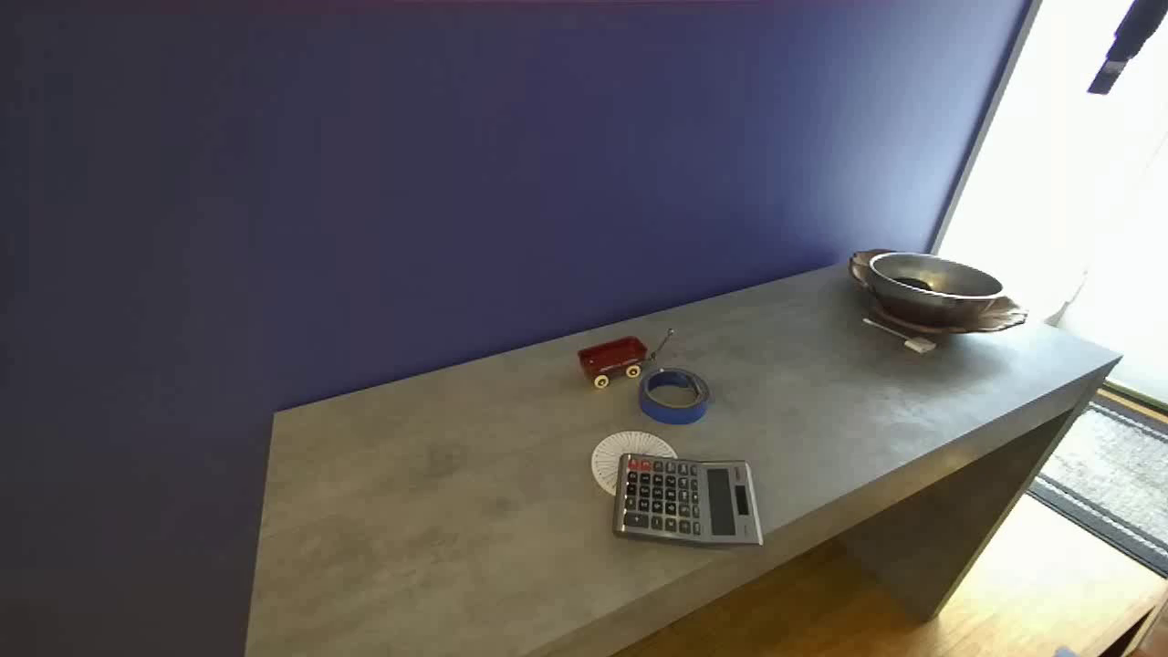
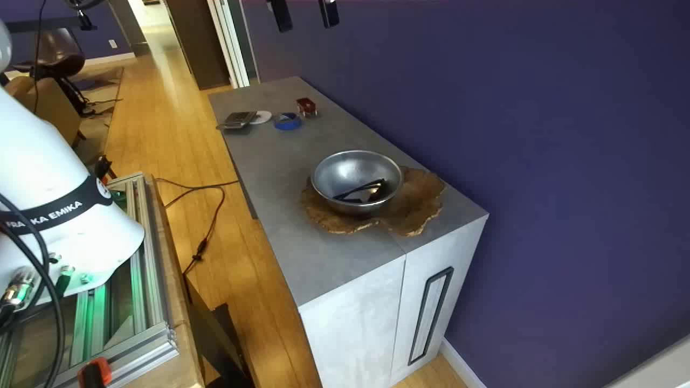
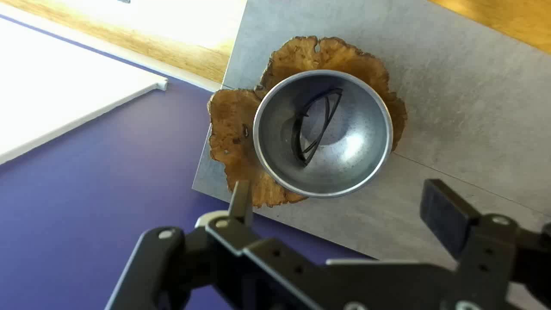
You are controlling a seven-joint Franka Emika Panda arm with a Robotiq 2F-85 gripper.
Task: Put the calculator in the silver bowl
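Observation:
The grey calculator (image 1: 689,500) lies keys up near the table's long front edge, partly covering a white disc; it also shows small in an exterior view (image 2: 237,119). It is out of the wrist view. The silver bowl (image 2: 342,164) stands upright on a brown wooden piece at the other end of the table; it also shows in an exterior view (image 1: 958,274) and in the wrist view (image 3: 353,172). Black glasses (image 3: 297,133) lie inside it. My gripper (image 3: 338,191) is open and empty, high above the bowl's end; its fingertips show at the top of an exterior view (image 2: 307,20).
A blue tape ring (image 1: 673,413), a red toy wagon (image 1: 611,356) and the white disc (image 1: 606,461) are near the calculator. The wavy brown wooden piece (image 2: 423,196) spreads under the bowl. A small brush-like thing (image 1: 920,344) lies beside it. A purple wall (image 1: 547,182) runs along the table's back.

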